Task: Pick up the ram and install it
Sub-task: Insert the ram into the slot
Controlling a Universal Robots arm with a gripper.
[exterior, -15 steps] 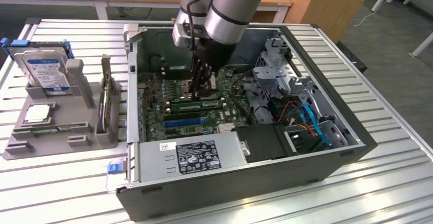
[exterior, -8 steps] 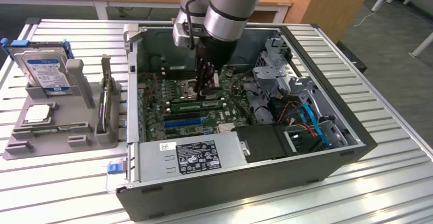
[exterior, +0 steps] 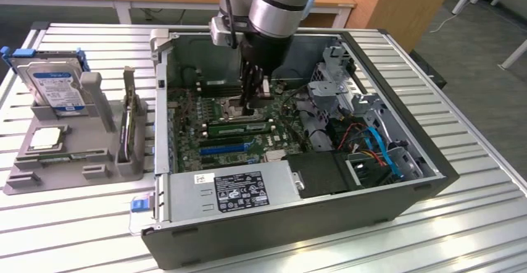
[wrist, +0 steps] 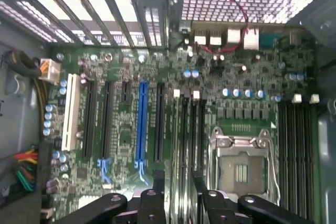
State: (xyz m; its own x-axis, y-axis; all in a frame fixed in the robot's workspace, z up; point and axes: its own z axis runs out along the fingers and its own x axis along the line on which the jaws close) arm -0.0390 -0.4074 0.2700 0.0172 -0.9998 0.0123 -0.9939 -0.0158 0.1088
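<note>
Since the gripper [exterior: 256, 103] hangs released and empty, the ram [exterior: 239, 125] sits just at its 7 o'clock in the exterior view, slotted into the board - long axis 9-to-3.

The gripper [exterior: 256, 103] hangs inside the open computer case [exterior: 411, 186], just above the motherboard [exterior: 239, 140], with a ram stick [exterior: 239, 126] seated just beside it. Well outside the case, a grey holder [exterior: 74, 155] carries a hard drive [exterior: 56, 88].

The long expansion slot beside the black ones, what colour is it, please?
Blue; the slot shows best in the wrist view.
</note>
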